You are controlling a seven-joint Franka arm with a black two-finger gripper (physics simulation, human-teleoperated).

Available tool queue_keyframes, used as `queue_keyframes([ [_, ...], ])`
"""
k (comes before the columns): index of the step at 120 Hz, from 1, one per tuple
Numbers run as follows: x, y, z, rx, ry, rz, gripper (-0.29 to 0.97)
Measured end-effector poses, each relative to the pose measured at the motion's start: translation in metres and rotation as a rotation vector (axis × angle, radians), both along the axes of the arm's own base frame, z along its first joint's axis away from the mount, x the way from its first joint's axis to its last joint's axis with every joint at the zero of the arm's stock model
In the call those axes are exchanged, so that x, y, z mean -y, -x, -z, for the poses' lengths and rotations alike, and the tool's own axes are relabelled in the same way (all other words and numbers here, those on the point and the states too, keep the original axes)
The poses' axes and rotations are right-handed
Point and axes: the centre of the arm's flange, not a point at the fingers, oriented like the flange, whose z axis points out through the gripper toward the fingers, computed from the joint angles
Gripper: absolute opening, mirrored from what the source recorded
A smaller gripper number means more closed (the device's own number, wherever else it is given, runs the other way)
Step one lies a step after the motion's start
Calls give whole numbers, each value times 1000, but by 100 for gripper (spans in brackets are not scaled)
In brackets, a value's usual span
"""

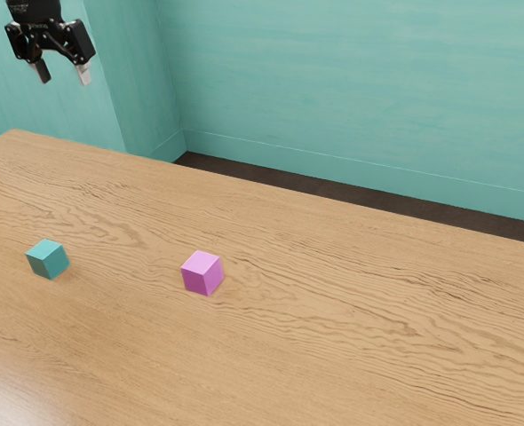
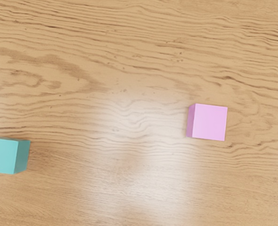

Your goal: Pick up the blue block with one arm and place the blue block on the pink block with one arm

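A teal-blue block rests on the wooden table toward the exterior view's left. A pink block sits apart from it, further to the exterior view's right. My gripper hangs high above the table at the upper left, well above and behind the blue block, open with nothing between its fingers. From the wrist camera, the blue block and the pink block both lie flat on the wood, far below the hand and well apart.
The table's far edge runs diagonally, with a dark floor strip and teal wall behind it. Bare wood stretches around both blocks.
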Motion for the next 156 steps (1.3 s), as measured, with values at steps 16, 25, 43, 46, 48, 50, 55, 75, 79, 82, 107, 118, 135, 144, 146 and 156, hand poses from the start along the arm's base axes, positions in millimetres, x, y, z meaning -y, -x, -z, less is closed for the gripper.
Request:
queue_keyframes([
  [16,-1,0,0,1,3,3,66],
  [25,-2,1,0,2,6,4,66],
  [43,22,27,-66,135,-44,43,66],
  [46,35,38,-92,193,-64,66,66],
  [48,44,46,-106,224,-73,80,66],
  [50,51,52,-116,249,-78,95,66],
  [55,66,59,-131,286,-86,126,66],
  [75,97,113,-119,218,-58,238,65],
  [79,68,141,-93,171,-45,196,65],
  [82,48,159,-64,128,-37,168,65],
  [107,-93,185,163,-150,21,-30,66],
  [118,-142,180,217,-218,6,-106,66],
  [135,-170,162,261,-272,-101,-112,66],
  [144,-176,130,278,-256,-117,-69,66],
  [146,-176,123,282,-249,-115,-60,66],
  [156,-171,100,290,-210,-111,-9,66],
])
